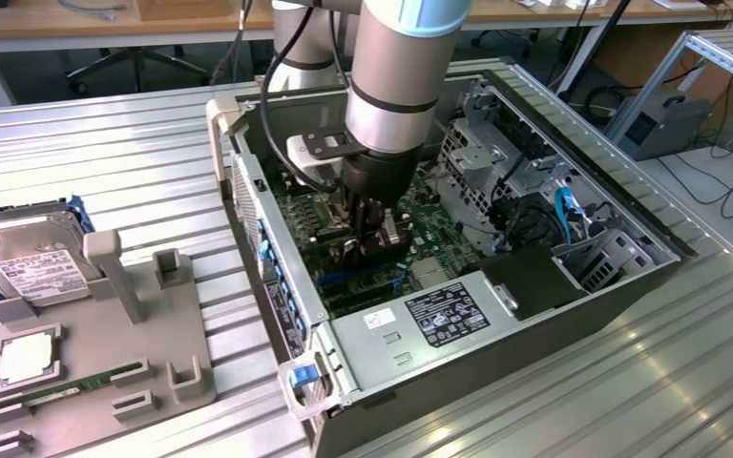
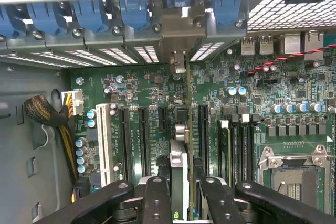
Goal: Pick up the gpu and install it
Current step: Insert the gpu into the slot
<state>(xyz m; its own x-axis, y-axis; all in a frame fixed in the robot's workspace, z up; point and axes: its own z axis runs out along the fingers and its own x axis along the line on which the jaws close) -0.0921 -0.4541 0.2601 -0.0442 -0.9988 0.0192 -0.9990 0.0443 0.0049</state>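
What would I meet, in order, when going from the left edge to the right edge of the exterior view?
hard drive → grey holder post → gripper holding the gpu → blue cable → grey box on the floor

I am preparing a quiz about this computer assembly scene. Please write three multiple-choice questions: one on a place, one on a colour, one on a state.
1. Where is the gpu? A) on the grey tray B) flat on the table C) inside the computer case, upright over the motherboard.
2. What colour are the latches along the case's rear slots? A) blue B) red C) yellow.
3. How is the hand? A) open, empty B) closed on the gpu C) closed on a RAM stick.
Answers: 1 C, the card stands edge-on above the board; 2 A, they show blue; 3 B, its fingers press both faces of the card.
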